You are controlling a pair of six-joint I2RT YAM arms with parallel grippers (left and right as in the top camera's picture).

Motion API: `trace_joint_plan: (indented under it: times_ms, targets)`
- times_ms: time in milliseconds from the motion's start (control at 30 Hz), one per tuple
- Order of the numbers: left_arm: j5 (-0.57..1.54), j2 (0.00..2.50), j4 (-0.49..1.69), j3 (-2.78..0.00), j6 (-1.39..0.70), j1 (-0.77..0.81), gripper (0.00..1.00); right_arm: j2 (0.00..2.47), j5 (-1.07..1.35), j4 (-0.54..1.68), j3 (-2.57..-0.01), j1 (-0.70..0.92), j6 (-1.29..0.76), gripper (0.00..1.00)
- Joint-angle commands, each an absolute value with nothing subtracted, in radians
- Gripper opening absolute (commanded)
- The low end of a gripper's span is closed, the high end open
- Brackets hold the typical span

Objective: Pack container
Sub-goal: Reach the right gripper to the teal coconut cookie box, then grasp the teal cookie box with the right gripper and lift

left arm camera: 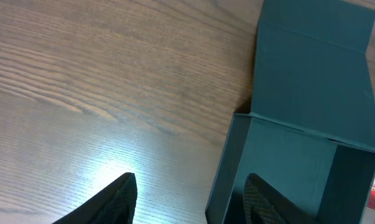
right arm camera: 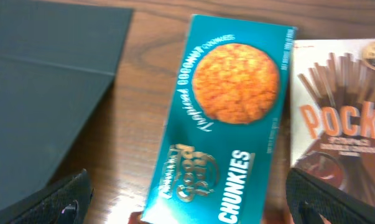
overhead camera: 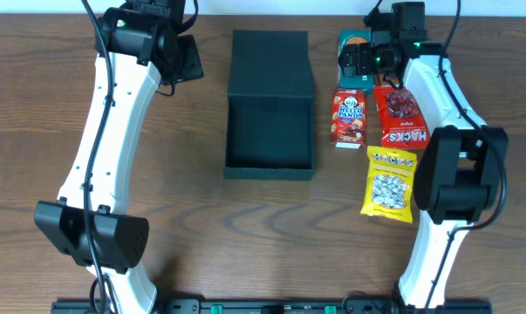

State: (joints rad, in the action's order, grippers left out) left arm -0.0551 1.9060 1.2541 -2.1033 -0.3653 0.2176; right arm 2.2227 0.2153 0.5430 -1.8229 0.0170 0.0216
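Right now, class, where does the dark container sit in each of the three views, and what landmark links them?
Overhead: the container, top centre, between the arms.
Left wrist: fills the right side.
Right wrist: only a part, upper left.
Shared landmark: the wood-grain table bordering it.

A dark brown wood-grain table fills the background, a bright glare shining on its surface.

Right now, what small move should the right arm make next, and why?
Probably lower the right gripper and close on the teal cookie box: its open jaws hang on either side of that box, which lies beside the open, empty container.
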Motion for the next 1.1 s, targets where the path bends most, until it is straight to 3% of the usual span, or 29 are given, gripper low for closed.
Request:
trace_joint_plan:
  times_ms: [0,533,833,933,1067]
  targets:
    - [-0.059,1.913,1.256,-2.108,-0.363,0.212,0.57,2.263,0.159,0.521,-1.843,0.026,-0.045,0.99]
    - [-0.059,1.913,1.256,-2.108,-0.362,0.212,0.57,2.353,0.026,0.455,-1.843,0.075,-0.112,0.99]
    - [-0.059,1.913,1.255,-2.108,-0.362,0.212,0.58,2.359,0.017,0.454,-1.843,0.075,-0.112,0.88]
    - [-0.059,1.913,1.252,-2.108,-0.362,0.212,0.58,2.364,0.003,0.455,-1.843,0.075,-0.112,0.88]
    - [-0.065,1.913,1.253,-2.108,-0.358,0.211,0.58,2.365,0.004,0.454,-1.843,0.075,-0.112,0.8]
